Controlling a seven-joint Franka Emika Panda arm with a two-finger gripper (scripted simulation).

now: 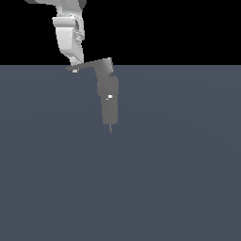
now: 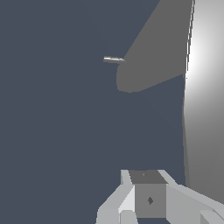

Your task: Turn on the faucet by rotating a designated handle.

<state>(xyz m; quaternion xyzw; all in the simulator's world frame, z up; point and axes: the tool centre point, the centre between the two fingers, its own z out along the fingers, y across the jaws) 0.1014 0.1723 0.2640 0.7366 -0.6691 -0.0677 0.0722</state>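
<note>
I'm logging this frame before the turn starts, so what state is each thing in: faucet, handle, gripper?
faucet: upright on the floor, no water visible.
handle: sticking out sideways from the top block, toward the exterior view's left, slightly tilted.
gripper: down at the handle's outer end, seemingly touching it; the pictures do not show whether it is open or shut.

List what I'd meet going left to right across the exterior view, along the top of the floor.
Gripper → handle → faucet. The gripper's tip sits right at the handle's free end, so those two nearly overlap; whether they touch is unclear.
</note>
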